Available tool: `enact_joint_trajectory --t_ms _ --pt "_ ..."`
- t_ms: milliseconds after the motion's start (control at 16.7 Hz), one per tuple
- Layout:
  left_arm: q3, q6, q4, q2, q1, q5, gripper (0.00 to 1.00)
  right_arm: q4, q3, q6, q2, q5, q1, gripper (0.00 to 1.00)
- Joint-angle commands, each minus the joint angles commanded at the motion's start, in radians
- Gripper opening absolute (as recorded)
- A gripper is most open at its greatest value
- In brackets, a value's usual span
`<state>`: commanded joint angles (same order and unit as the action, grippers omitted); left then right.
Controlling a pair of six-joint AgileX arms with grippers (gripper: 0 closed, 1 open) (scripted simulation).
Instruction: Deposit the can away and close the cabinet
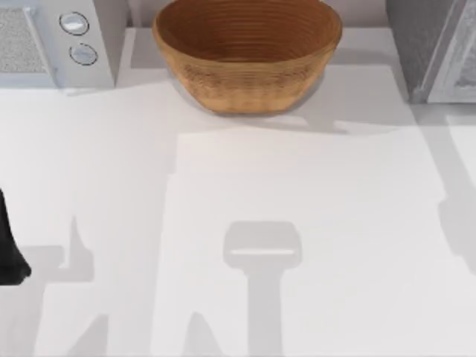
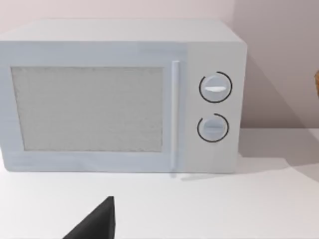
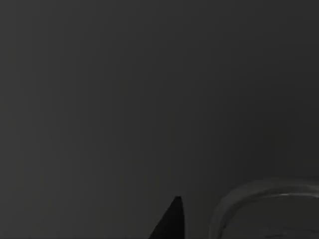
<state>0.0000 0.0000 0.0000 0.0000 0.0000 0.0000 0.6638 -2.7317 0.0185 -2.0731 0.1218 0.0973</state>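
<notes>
At the tabletop's (image 1: 312, 223) left edge the left arm (image 1: 9, 245) sits parked, facing the microwave (image 2: 119, 94) — its jaws' state I cannot tell. The woven bowl (image 1: 249, 52) stands centre-back. The right wrist view is dark — silver can top (image 3: 269, 209) seemingly close below; jaw state unclear.

A rendered kitchen-like tabletop. White microwave (image 1: 56, 41) at the upper left of the top view, with a mesh door window, vertical handle and two round dials (image 2: 215, 87). Woven bowl (image 1: 247, 52) at upper centre on the plain white counter (image 1: 297, 223). Grey cabinet (image 1: 435, 48) at upper right. Pale pink wall (image 2: 279, 55) behind.
</notes>
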Motion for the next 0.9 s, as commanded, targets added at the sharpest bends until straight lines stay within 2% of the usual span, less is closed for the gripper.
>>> enact_joint_trajectory --t_ms 180,240,900 --pt "0.000 0.000 0.000 0.000 0.000 0.000 1.00 0.000 0.000 0.000 0.000 0.000 0.000 0.98" --pt "0.000 0.000 0.000 0.000 0.000 0.000 1.00 0.000 0.000 0.000 0.000 0.000 0.000 1.00" --pt "0.000 0.000 0.000 0.000 0.000 0.000 1.00 -0.014 0.030 -0.005 0.028 -0.007 0.002 1.00"
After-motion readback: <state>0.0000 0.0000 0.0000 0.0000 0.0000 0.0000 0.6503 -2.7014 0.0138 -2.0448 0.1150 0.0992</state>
